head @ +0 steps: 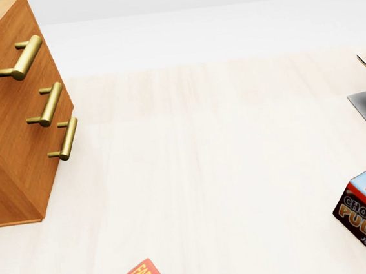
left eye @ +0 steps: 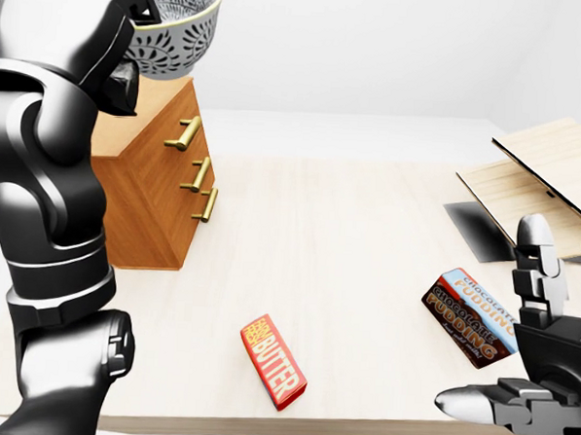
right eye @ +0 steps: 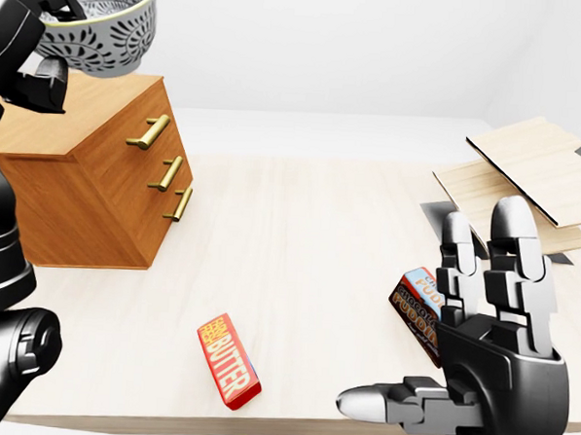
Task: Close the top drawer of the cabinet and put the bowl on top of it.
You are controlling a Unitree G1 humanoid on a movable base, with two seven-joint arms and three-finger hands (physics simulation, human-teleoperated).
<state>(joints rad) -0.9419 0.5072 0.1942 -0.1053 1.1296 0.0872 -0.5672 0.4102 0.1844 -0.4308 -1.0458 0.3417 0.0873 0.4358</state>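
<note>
Nearest the camera, the right robot hand [right eye: 480,315] is held open and empty above the desk [left eye: 367,241]. With all drawers apparently shut, the bowl [left eye: 179,26] is gripped by the left robot hand [left eye: 110,33] over the cabinet [right eye: 78,182]; lowering onto its top is judged next.

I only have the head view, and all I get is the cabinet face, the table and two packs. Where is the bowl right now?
Observer: The bowl is held up above the cabinet top, at the upper left of the right-eye view.
Operator: Which robot hand has it?
Observer: The left robot hand; its fingers sit at the bowl's left rim.
Operator: Is it down on the cabinet yet?
Observer: No, a gap shows between the bowl's underside and the cabinet top.
Operator: And my other robot hand?
Observer: The right robot hand is open and empty, fingers up, low at the right beside the chocolate pudding box.
</note>
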